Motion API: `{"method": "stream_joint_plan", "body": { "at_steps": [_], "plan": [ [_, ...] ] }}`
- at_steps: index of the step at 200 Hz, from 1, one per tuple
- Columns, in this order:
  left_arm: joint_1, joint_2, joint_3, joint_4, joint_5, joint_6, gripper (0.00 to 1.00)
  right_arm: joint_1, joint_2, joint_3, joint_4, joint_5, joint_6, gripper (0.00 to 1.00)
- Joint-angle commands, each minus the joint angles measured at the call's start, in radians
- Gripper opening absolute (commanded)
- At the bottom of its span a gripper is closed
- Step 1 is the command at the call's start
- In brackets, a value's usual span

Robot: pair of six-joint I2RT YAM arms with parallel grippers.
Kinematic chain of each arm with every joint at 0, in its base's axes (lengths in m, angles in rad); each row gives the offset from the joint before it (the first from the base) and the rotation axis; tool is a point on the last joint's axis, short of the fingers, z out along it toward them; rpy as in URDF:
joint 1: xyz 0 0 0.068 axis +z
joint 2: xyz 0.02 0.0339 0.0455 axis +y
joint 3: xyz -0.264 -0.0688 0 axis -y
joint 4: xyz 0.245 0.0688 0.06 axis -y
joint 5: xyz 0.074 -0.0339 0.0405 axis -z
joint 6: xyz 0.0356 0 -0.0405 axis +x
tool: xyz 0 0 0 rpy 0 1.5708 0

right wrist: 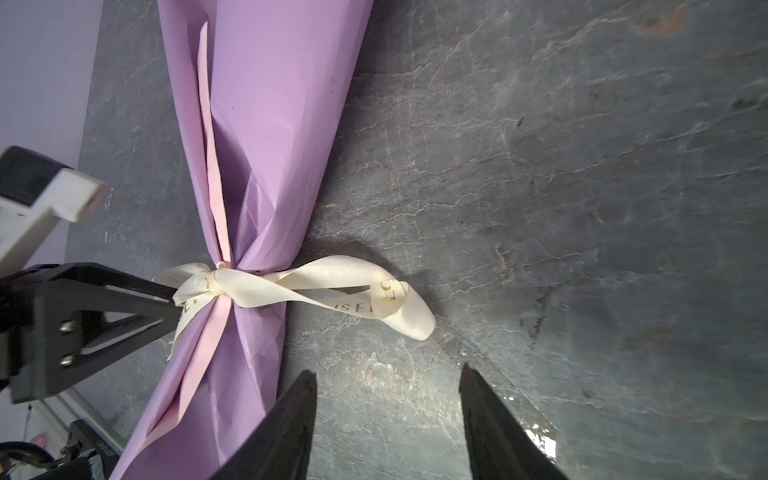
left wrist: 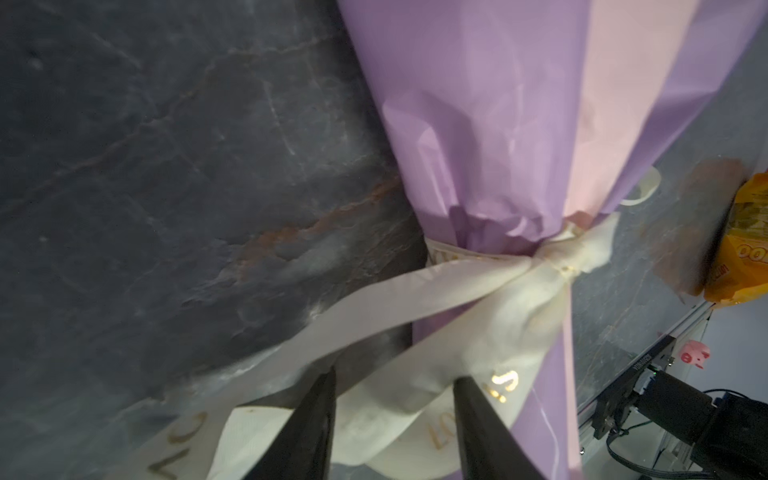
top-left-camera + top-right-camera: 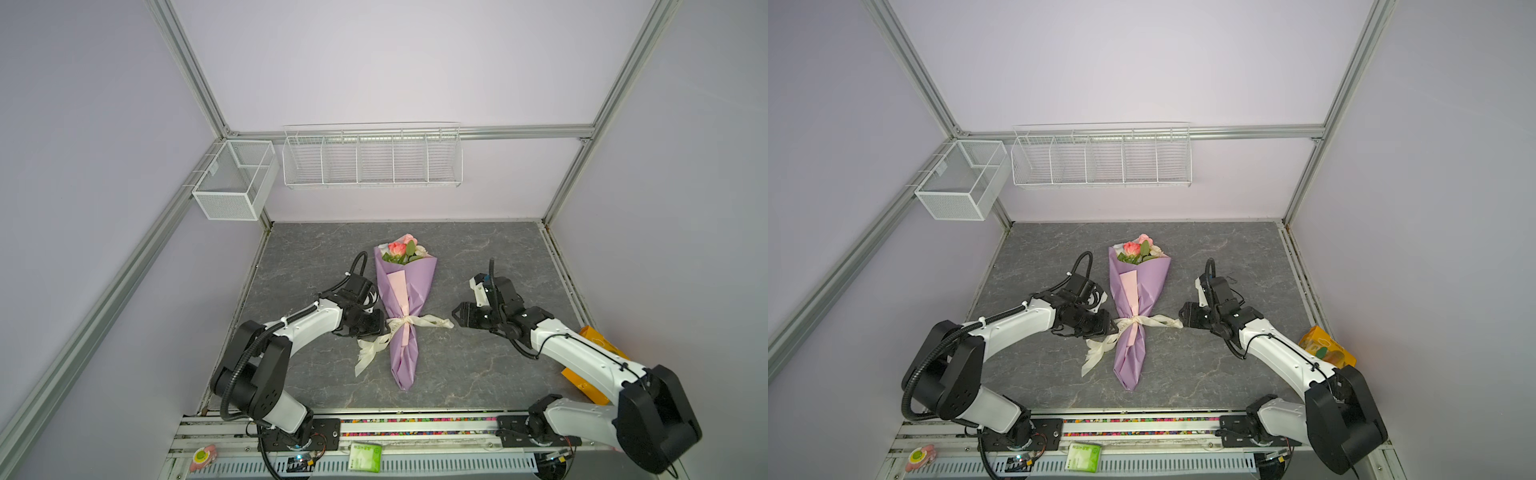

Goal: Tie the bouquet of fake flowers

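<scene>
The bouquet of fake flowers (image 3: 401, 248) (image 3: 1137, 248) lies along the middle of the dark slate table, wrapped in lilac paper (image 3: 405, 291) (image 2: 490, 104) (image 1: 266, 104) with a pink strip. A cream lettered ribbon (image 3: 409, 321) (image 3: 1133, 322) (image 2: 415, 307) (image 1: 345, 266) is knotted round the narrow waist of the wrap. My left gripper (image 3: 386, 328) (image 3: 1113, 326) (image 2: 395, 374) sits just left of the knot, jaws apart, with a loose ribbon band lying between them. My right gripper (image 3: 455, 316) (image 3: 1181, 316) (image 1: 388, 370) stands open right of the ribbon's loop, over bare table.
An orange snack bag (image 3: 594, 345) (image 3: 1327, 345) (image 2: 744, 249) lies at the table's right edge behind the right arm. A wire rack (image 3: 372, 158) hangs on the back wall and a mesh box (image 3: 232, 183) on the left wall. A green packet (image 3: 365, 456) rests on the front rail.
</scene>
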Motion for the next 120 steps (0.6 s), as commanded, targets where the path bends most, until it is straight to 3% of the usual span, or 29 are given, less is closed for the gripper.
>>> {"method": "stream_joint_plan", "body": {
  "at_steps": [1, 35, 56, 76, 96, 120],
  "plan": [
    [-0.003, 0.034, 0.032, 0.039, -0.034, -0.032, 0.40, 0.010, 0.051, -0.004, 0.082, -0.099, 0.053, 0.57],
    [0.000, 0.101, 0.088, 0.033, -0.114, -0.046, 0.27, 0.040, 0.116, 0.004, 0.137, -0.107, 0.097, 0.55],
    [0.012, 0.108, 0.115, 0.005, -0.164, -0.039, 0.25, 0.039, 0.095, 0.020, 0.095, -0.018, 0.096, 0.55],
    [0.031, 0.056, 0.109, 0.005, -0.151, -0.023, 0.28, 0.029, 0.012, 0.048, -0.015, 0.157, 0.052, 0.56],
    [0.031, -0.061, 0.073, 0.032, -0.160, -0.002, 0.41, 0.009, -0.106, 0.060, -0.104, 0.400, -0.023, 0.62],
    [0.038, -0.240, 0.004, 0.056, -0.280, -0.009, 0.57, -0.028, -0.204, 0.044, -0.119, 0.710, -0.137, 0.85]
  ]
}}
